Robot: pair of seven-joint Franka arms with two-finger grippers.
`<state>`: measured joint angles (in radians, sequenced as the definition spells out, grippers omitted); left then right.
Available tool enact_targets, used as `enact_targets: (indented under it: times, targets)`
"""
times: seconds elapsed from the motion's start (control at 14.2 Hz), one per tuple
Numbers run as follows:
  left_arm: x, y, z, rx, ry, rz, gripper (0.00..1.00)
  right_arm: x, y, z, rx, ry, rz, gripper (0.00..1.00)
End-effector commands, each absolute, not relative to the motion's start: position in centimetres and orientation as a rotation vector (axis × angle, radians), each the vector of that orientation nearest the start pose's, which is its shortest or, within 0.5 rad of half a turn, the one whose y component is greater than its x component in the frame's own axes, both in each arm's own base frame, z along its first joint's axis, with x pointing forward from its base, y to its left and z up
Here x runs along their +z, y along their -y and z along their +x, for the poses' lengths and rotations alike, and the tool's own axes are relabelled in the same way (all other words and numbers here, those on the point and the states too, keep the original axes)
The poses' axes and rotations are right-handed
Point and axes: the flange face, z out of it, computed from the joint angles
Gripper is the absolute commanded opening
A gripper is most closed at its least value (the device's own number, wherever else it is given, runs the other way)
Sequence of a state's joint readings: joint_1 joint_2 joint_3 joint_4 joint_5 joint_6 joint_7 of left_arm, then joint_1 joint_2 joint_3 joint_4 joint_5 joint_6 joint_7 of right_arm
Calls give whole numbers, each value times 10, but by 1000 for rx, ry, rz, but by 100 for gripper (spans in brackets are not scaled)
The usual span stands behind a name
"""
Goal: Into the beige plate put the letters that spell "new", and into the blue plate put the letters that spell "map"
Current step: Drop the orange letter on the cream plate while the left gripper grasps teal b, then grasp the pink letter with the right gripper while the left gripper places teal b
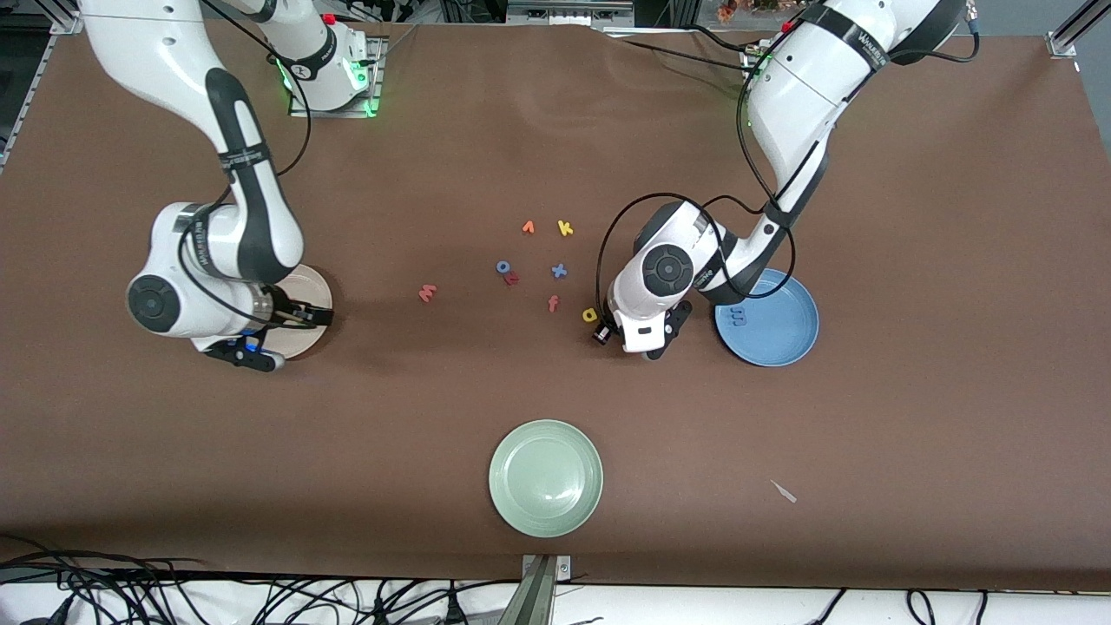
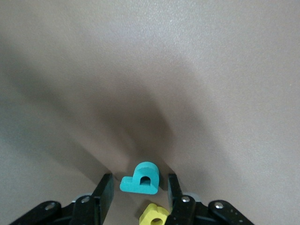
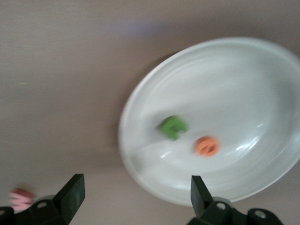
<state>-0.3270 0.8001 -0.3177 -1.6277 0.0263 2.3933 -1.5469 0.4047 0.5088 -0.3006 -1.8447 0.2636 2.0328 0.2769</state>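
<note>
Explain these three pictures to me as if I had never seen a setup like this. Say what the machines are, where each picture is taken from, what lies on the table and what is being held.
Two white robot arms stand at a brown table. The big picture looks down from a high camera facing them; the other two come from cameras on each arm's wrist.

The left hand is low over the table beside the blue plate, its fingers on either side of the teal p but not yet touching it; the yellow a lies next to it. The blue m is already in the blue plate.

The right hand is open above the beige plate, holding nothing. The green n and orange e lie in that plate. The pinkish-red w is still on the table, beside several spare letters. A pale green plate sits nearer the front camera.
</note>
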Motion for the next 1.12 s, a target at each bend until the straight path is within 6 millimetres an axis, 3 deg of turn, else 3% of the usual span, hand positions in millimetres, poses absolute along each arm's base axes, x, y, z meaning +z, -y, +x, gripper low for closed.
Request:
enact_targets:
  times: [0.0,0.28,0.35,0.42,0.56,0.63,0.84,1.05]
  targets:
    - [164,392,566,305,1517,-2838,44,250,-137,592,436,-657,-3037,100]
    - [166,388,570,298,1520,-2842,42,260,-187,577,396,-958,-2985,100]
    - [166,388,570,298,1521,-2839,38,258,-207,571,381,-1011,-2965,100]
    - [167,388,570,296,1521,-2840,33,254,-212,571,341,-1058,-2944,100]
    - [171,387,573,289,1525,-2846,30,240,-251,558,253,-1126,-2910,100]
    - [174,388,574,285,1528,-2849,29,234,-260,551,224,-1152,-2901,100]
    - [195,372,589,257,1549,-2853,27,225,-251,535,188,-1169,-2885,100]
    - [223,347,599,270,1425,-2878,27,208,-239,519,89,-1177,-2857,99]
